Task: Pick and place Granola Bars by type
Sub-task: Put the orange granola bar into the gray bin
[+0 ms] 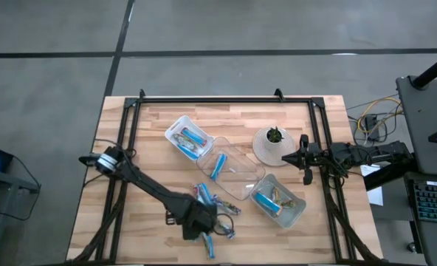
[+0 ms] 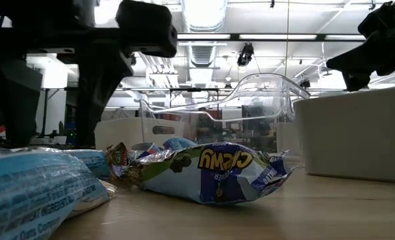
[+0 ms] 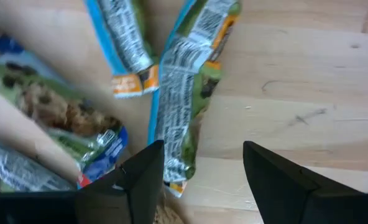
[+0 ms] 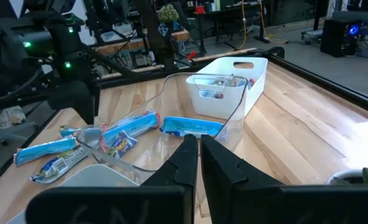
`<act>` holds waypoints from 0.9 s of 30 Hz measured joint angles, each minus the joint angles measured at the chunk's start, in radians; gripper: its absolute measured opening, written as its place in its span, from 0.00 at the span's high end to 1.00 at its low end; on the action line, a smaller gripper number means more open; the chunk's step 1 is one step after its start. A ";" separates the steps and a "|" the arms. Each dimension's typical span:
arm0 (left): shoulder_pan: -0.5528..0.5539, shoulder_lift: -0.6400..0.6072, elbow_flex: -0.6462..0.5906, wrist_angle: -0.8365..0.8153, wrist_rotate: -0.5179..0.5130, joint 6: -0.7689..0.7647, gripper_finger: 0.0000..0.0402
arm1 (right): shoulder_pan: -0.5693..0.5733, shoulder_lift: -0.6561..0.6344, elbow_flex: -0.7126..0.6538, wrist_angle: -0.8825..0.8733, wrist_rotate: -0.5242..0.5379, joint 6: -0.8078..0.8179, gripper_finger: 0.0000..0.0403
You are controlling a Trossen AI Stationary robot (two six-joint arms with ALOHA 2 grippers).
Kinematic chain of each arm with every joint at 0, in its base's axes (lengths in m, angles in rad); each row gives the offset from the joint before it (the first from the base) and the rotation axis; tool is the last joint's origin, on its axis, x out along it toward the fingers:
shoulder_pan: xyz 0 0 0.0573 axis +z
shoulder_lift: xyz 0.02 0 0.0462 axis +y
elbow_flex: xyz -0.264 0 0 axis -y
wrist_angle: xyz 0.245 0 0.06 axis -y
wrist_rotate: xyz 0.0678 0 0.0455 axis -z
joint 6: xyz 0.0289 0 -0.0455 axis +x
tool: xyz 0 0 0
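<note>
Several loose granola bars [image 1: 222,210] lie in a pile on the wood table near its front edge. In the left wrist view a greenish bar with a blue edge [image 3: 187,99] lies flat beside two others [image 3: 125,43] [image 3: 53,106]. My left gripper [image 3: 202,174] hangs open over this pile, pointing down, with the greenish bar's end just by one finger [image 3: 140,180]. The low view shows a blue "Chewy" bar [image 2: 214,172] lying in front. My right gripper [image 4: 199,162] is shut and waits at the table's right edge [image 1: 305,159].
Three trays lie in a slanting row: a white one [image 1: 176,127] at the far left, a clear one [image 1: 237,181] in the middle, a white one [image 1: 296,214] at the right, each with bars inside. A white pot with a small plant [image 1: 272,145] stands behind them.
</note>
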 joint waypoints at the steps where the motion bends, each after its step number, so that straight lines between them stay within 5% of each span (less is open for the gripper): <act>1: -0.004 0.000 -0.001 0.000 -0.002 0.014 0.50 | 0.000 0.000 0.000 0.000 0.000 0.000 0.97; 27: -0.027 -0.047 -0.037 0.071 -0.077 0.104 0.50 | 0.000 0.000 0.000 0.000 0.001 0.000 0.97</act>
